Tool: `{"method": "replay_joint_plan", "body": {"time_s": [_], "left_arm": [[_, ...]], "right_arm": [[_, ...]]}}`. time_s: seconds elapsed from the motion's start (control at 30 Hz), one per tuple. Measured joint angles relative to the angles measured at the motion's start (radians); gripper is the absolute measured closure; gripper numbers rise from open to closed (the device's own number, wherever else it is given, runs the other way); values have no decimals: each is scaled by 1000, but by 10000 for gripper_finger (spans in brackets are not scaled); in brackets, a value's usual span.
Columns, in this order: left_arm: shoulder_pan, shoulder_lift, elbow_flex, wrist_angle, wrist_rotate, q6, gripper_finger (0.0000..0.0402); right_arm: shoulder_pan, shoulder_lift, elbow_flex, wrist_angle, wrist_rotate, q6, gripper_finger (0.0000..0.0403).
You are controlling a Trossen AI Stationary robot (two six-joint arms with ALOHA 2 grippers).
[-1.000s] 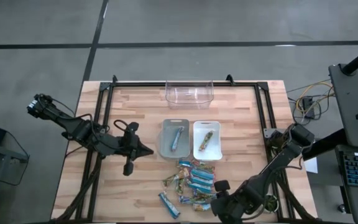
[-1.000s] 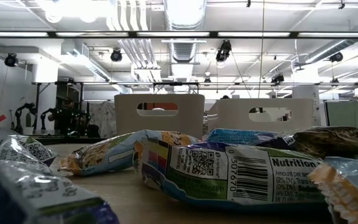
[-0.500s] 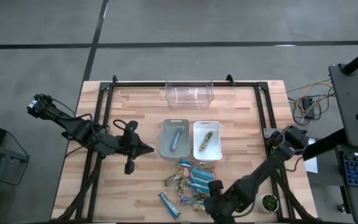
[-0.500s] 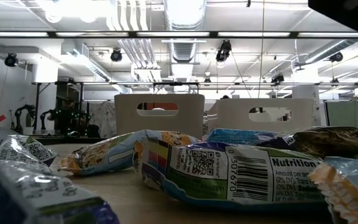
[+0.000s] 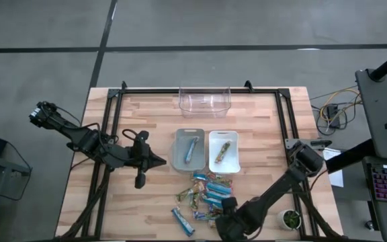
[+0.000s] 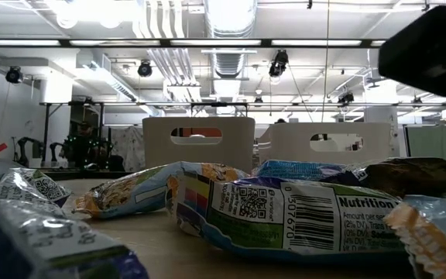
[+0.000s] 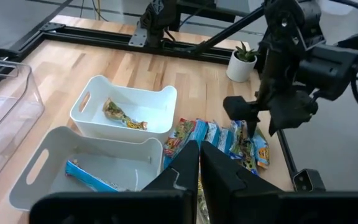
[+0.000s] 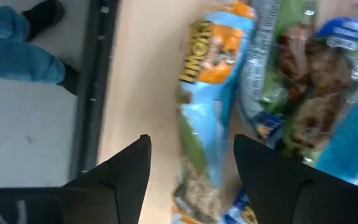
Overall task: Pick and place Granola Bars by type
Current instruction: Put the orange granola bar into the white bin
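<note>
High view: I've got the right gripper (image 5: 222, 216) at lower centre of the frame, over the near edge of the granola bars (image 5: 207, 195) heaped on the table (image 5: 153, 114). Fingers spread, nothing held; one blue-wrapped bar (image 8: 207, 106) lies between them. Grey bin (image 5: 189, 149) holds one blue bar, white bin (image 5: 224, 150) one tan. Left gripper (image 5: 158, 160) parked left of the bins, fingers closed.

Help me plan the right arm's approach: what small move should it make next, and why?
Probably lower the open right gripper straight onto the blue-and-orange wrapped granola bar lying between its fingers, then close. It hovers over the pile's near edge, holding nothing, while the left gripper waits shut.
</note>
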Motion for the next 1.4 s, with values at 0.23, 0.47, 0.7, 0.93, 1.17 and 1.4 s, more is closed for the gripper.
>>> {"method": "replay_joint_plan", "body": {"time_s": [0.23, 0.47, 0.7, 0.93, 1.17, 1.4], "left_arm": [[0, 0, 0, 0, 0, -5, 402], [0, 0, 0, 0, -1, -21, 402], [0, 0, 0, 0, -1, -21, 402], [0, 0, 0, 0, -1, -22, 402], [0, 0, 0, 0, 0, -22, 402], [0, 0, 0, 0, -3, -20, 402]], "right_arm": [[-11, 24, -2, -10, -2, 4, 184], [-11, 42, -2, -16, -6, 2, 194], [-12, 42, -3, -27, -21, -5, 274], [-11, 31, -4, -27, -59, -12, 352], [-11, -10, 21, -36, -108, -23, 373], [-45, -139, 42, -52, -110, 23, 374]]}}
